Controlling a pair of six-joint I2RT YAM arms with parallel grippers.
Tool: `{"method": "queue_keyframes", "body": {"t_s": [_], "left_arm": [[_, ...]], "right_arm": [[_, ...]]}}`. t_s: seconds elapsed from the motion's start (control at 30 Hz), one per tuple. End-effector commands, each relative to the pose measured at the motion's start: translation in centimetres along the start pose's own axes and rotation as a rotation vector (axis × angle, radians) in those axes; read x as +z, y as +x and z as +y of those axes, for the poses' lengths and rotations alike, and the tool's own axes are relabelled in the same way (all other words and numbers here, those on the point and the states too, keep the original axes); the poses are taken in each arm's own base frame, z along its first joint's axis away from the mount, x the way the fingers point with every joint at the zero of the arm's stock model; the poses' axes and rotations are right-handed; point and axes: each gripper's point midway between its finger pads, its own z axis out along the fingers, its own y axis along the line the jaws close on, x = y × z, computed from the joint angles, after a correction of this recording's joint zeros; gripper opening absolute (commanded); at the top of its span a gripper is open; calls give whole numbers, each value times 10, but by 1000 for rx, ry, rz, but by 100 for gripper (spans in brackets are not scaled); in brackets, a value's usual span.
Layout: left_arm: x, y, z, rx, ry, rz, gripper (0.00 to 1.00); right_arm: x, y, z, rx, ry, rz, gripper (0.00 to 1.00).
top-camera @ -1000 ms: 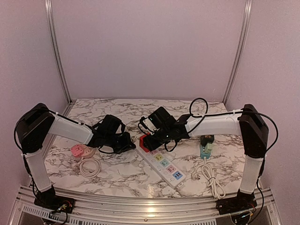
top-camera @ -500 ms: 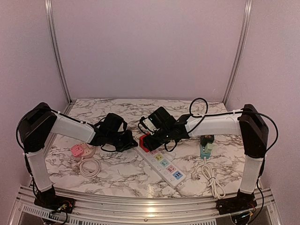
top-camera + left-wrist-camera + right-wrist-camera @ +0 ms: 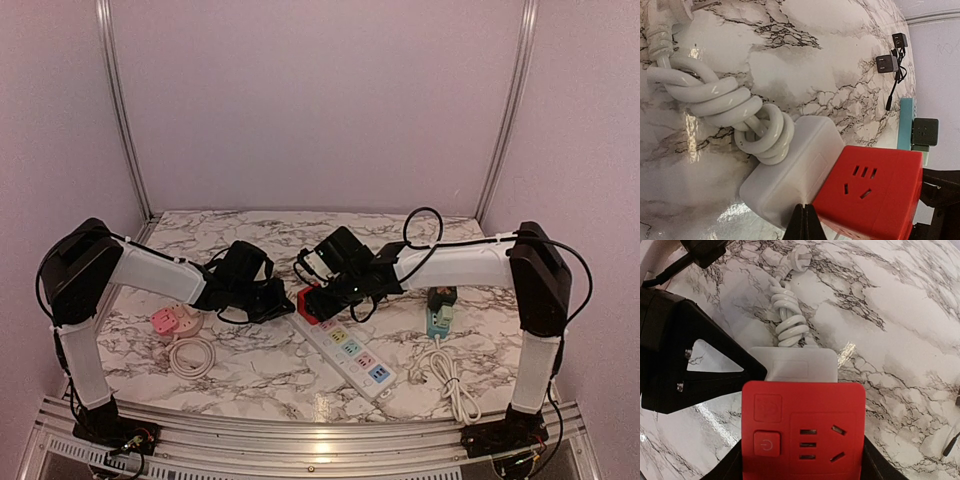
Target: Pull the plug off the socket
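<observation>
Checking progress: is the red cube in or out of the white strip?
In: the red cube sits flush on the white strip, no prongs showing between them.

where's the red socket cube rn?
Mid-table in the top view: the red socket cube sits on the far end of the white power strip, right gripper clamped around it, shut left gripper at its left side.

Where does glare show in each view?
Left wrist view: glare streaks on the marble table and highlights on the coiled white cable. Right wrist view: a bright patch beside the white power strip. Top external view: even light, a glint on the front rail.
</observation>
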Motion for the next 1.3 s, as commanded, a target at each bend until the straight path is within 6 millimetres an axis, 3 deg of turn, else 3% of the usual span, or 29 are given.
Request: {"method": "queue_keyframes", "body": {"t_s": [0.0, 0.17, 0.5, 0.93, 1.27], "left_arm": [[7, 39, 72, -13, -245, 126, 0], [9, 43, 80, -11, -273, 139, 0], [8, 47, 89, -13, -322, 153, 0], [12, 56, 99, -17, -383, 170, 0], [7, 61, 107, -21, -407, 176, 0]], "right_arm": [[-16, -40, 8, 13, 0, -97, 20], [-25, -55, 7, 14, 11, -143, 19], [-38, -65, 4, 6, 26, -180, 19], [-47, -60, 17, -60, 0, -216, 19], [-60, -65, 7, -71, 61, -242, 17]]}}
